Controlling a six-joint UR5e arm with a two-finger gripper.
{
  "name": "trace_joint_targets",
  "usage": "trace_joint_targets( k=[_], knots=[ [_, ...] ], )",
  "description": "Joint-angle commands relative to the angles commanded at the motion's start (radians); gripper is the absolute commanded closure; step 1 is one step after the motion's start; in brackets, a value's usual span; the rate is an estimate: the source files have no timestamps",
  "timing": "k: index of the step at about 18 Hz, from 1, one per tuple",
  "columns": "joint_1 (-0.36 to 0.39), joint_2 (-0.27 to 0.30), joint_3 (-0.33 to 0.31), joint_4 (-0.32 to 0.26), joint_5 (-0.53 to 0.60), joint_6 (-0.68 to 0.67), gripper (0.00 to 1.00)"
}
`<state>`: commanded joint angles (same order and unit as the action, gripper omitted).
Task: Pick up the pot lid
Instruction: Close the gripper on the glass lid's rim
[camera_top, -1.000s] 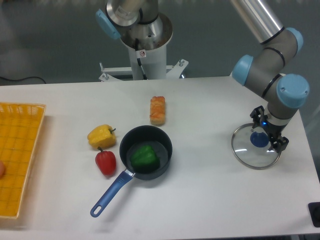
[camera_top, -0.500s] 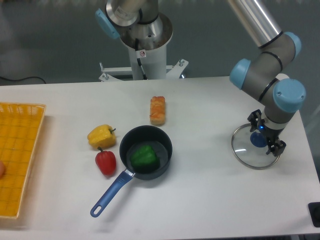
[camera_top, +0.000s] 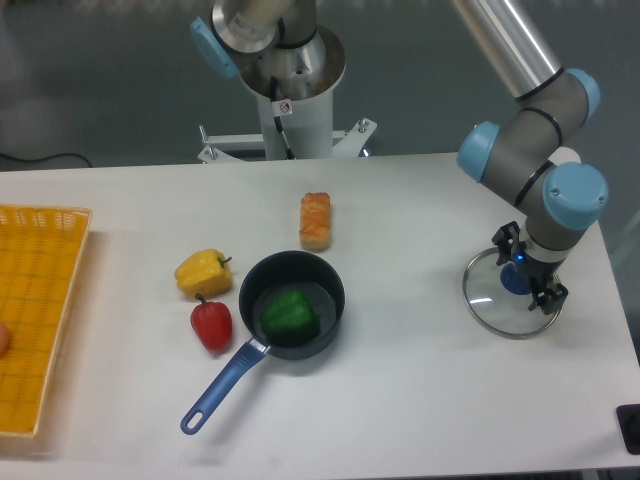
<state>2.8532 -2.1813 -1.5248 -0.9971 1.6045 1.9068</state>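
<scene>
Over the pot lid (camera_top: 488, 312), hand (camera_top: 529, 268) with fingers apart.

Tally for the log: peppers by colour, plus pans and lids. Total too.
Yellow pepper: 1
Red pepper: 1
Green pepper: 1 (inside the pan)
Pan: 1
Pot lid: 1
Total: 5
</scene>
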Motion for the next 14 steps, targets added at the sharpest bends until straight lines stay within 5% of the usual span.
trace_joint_targets(
  k=[14],
  knots=[
    [-0.002,-0.002,-0.005,0.017,0.0,-0.015,0.25]
  ],
)
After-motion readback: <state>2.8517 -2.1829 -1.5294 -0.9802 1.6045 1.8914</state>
